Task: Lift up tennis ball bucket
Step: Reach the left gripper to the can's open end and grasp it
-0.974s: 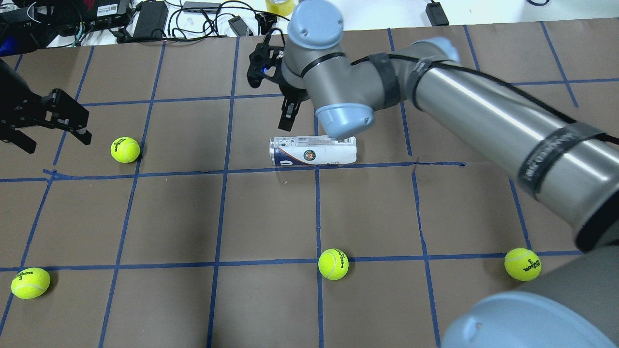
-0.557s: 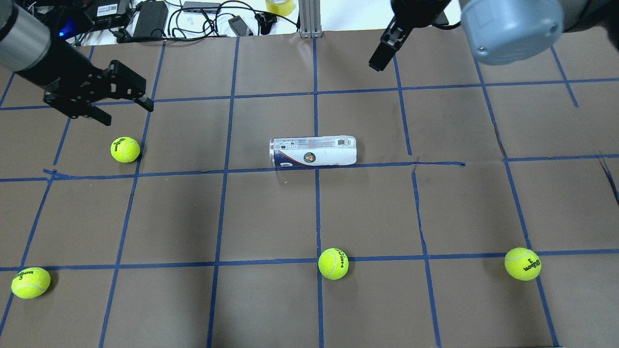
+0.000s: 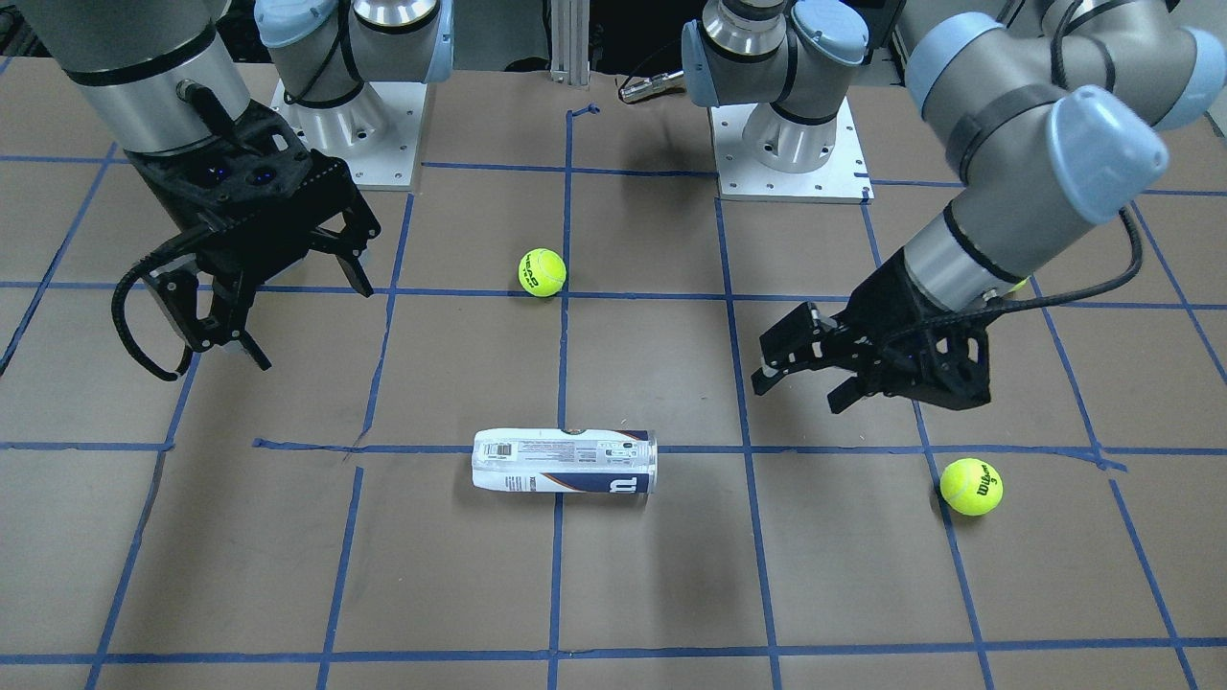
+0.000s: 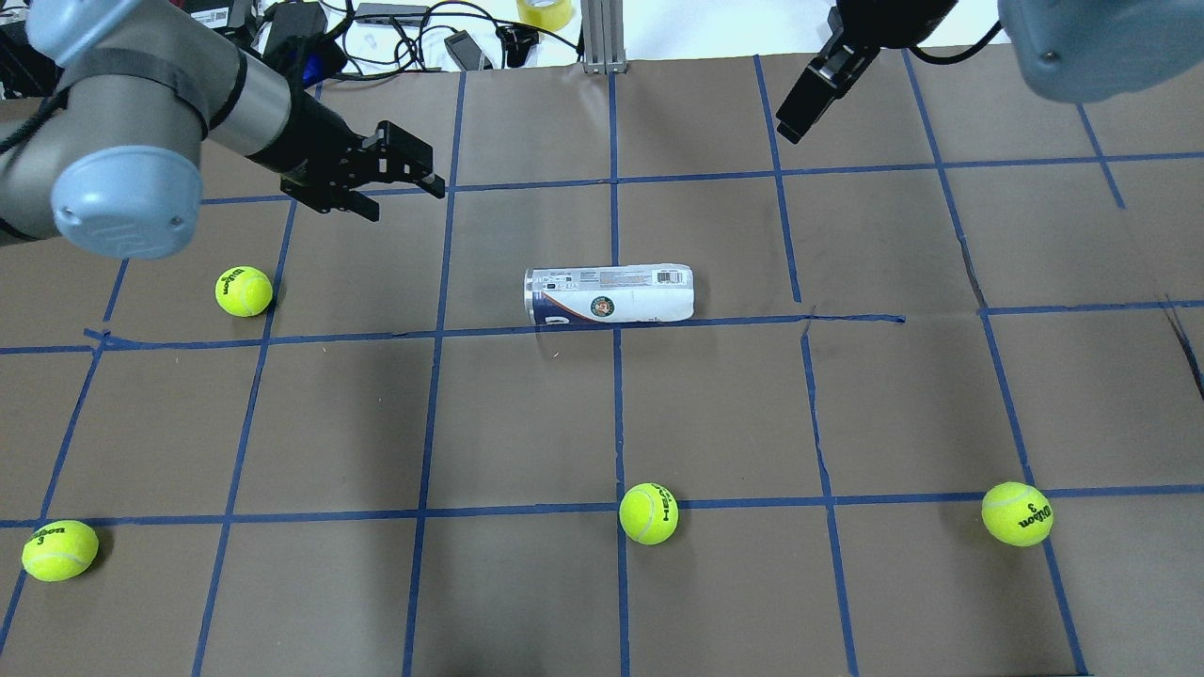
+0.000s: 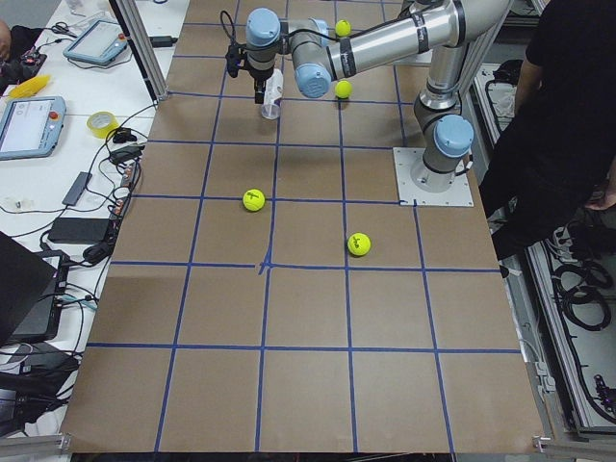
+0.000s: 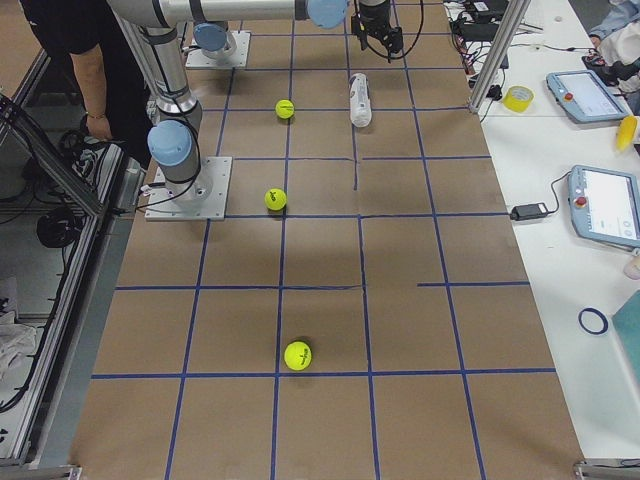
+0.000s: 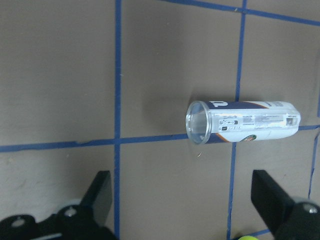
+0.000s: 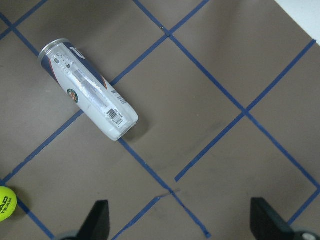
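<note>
The tennis ball bucket lies on its side at the middle of the brown table, a clear can with a white and navy label. It also shows in the front view. My left gripper is open and empty, above the table to the can's far left, apart from it. Its wrist view shows the can's open end ahead of the spread fingers. My right gripper is open and empty, raised to the can's far right. Its wrist view shows the can at the upper left.
Several yellow-green tennis balls lie around: one at the left, one at the near left, one at the near middle, one at the near right. Cables, electronics and a yellow tape roll lie beyond the far edge.
My right arm has swung from over the can to the far right. My left gripper has moved right, from the table's left edge toward the can. The can has not moved.
</note>
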Robot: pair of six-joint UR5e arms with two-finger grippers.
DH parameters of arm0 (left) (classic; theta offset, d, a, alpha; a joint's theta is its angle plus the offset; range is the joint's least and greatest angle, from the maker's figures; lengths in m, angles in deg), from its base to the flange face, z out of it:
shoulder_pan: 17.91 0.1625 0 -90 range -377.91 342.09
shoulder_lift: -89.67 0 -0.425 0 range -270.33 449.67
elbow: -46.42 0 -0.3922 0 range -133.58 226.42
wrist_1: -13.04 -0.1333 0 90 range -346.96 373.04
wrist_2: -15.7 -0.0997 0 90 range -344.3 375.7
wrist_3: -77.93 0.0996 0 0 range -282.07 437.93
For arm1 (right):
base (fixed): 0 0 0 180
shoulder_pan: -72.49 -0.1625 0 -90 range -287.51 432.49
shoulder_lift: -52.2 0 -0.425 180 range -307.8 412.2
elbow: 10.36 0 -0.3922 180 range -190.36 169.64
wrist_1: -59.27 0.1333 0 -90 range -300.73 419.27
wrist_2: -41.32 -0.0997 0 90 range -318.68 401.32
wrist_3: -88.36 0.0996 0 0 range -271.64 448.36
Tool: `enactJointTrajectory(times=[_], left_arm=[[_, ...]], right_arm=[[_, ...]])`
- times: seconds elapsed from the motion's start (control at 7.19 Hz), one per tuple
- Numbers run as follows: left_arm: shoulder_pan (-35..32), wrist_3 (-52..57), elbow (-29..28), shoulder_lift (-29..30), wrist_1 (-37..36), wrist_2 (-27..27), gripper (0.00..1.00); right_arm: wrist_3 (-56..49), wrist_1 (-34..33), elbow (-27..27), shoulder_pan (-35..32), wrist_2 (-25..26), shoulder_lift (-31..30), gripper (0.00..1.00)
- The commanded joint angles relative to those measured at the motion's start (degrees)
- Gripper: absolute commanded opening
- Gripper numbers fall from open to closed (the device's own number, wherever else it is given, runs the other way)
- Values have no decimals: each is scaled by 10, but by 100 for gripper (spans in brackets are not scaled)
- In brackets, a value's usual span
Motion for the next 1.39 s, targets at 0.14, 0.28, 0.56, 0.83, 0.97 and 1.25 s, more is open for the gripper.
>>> enactJointTrajectory(times=[0.14, 0.28, 0.56, 0.83, 0.97, 1.25], left_arm=[[-48, -1, 9, 85, -53, 24, 100], [-51, -1, 10, 109, -75, 45, 100], [-53, -1, 35, 159, -100, 130, 100], [-59, -10, 59, 177, -134, 162, 100], [-62, -24, 60, 178, -133, 163, 100], [-64, -45, 60, 176, -133, 161, 86]], right_arm=[[164, 74, -11, 6, 55, -43, 100], [266, 70, -11, 5, 54, -47, 100], [352, 66, -11, 6, 54, -47, 100], [357, 68, -11, 6, 51, -50, 100], [356, 67, -11, 6, 52, -50, 100], [356, 66, -11, 6, 52, -50, 100]])
